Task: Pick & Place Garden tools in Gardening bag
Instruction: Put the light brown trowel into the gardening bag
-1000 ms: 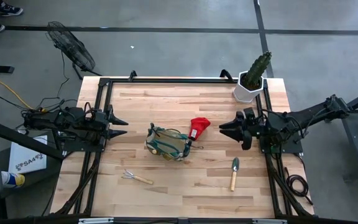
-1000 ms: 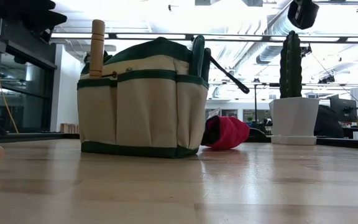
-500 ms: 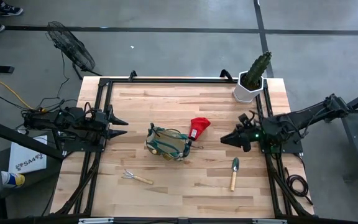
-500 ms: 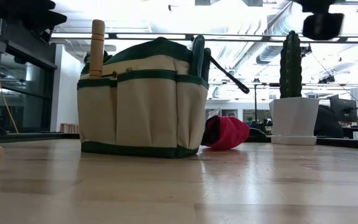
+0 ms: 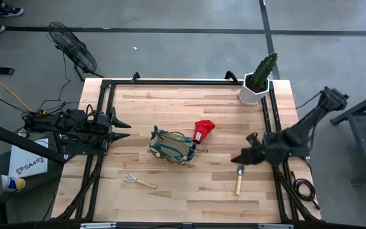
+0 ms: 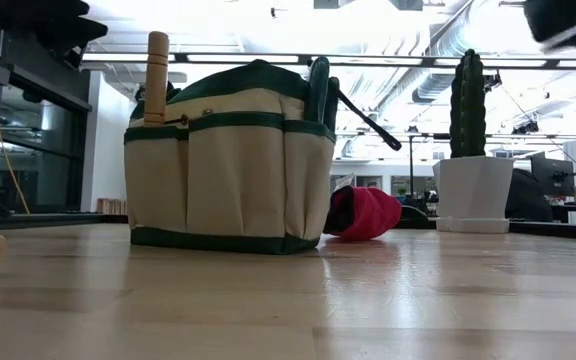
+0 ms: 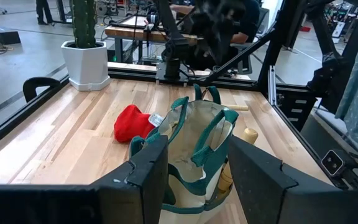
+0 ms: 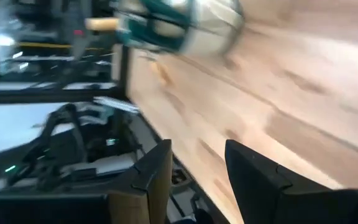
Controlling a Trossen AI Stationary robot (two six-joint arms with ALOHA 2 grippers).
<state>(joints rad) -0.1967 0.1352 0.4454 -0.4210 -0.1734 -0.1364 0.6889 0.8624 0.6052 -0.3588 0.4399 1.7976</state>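
The tan gardening bag (image 5: 170, 146) with green trim stands upright mid-table, with a wooden handle (image 6: 156, 75) and dark handles (image 6: 318, 85) sticking up out of it. A red glove-like piece (image 5: 203, 129) lies just beyond it. A trowel (image 5: 239, 177) lies near right and a hand rake (image 5: 140, 181) near left, both flat on the table. My right gripper (image 5: 240, 157) hovers open above the trowel's blade end, tilted down, fingers (image 8: 157, 168) apart. My left gripper (image 5: 121, 127) waits open at the left edge, facing the bag (image 7: 197, 143).
A green cactus in a white pot (image 5: 257, 83) stands at the far right corner. A black frame rail (image 5: 170, 81) runs round the table edge. Bare wood (image 5: 189, 191) lies between the rake and the trowel.
My right gripper has swung from beside the red piece toward the table's near edge and sunk lower, rolling about its own axis and tipping downward. It now hangs over the trowel. The bag and tools have stayed where they were.
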